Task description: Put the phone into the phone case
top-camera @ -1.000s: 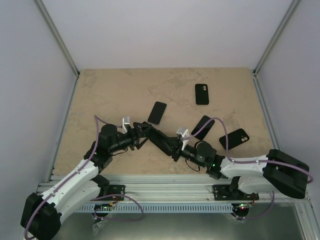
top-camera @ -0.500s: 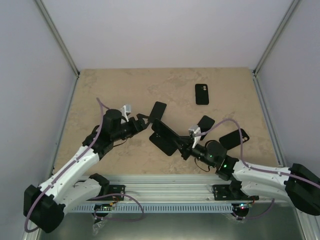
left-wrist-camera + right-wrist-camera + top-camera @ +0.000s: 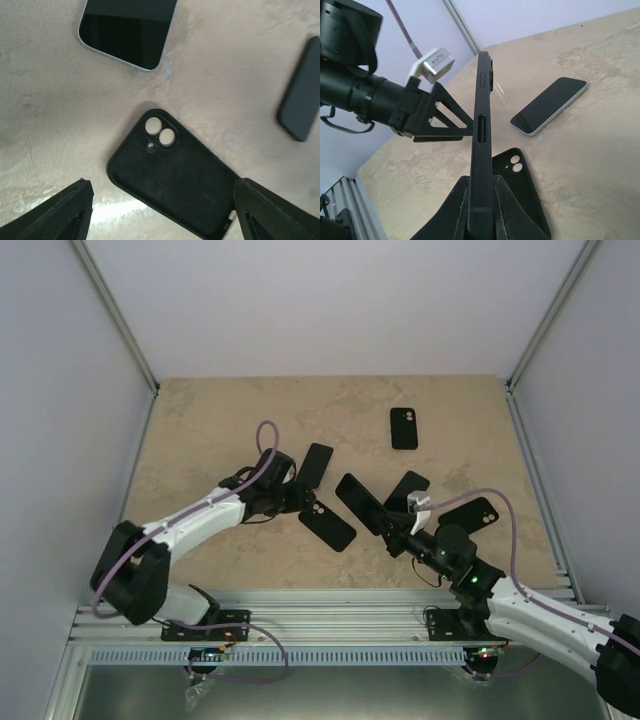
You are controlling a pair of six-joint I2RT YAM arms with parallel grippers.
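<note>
An empty black phone case [image 3: 327,528] lies flat on the table, and the tabletop shows through its camera holes [image 3: 161,132]. My left gripper [image 3: 297,502] hovers right over it, open, one finger on either side [image 3: 162,200]. The phone [image 3: 316,464], dark screen up with a silver rim, lies just beyond the case [image 3: 127,32]. My right gripper [image 3: 388,528] is shut on a second black case [image 3: 360,502], held on edge above the table [image 3: 482,125]. I cannot tell whether a phone sits inside it. The empty case shows behind my right fingers [image 3: 520,200].
Another black case [image 3: 404,428] lies at the back right. A dark slab [image 3: 407,488] and one more black case [image 3: 468,516] lie to the right of my right gripper. Purple cables loop off both arms. A metal rail runs along the near edge.
The grippers were close together at the middle. My right gripper has drawn back to the right with its case. My left arm has swung out over the empty case on the table.
</note>
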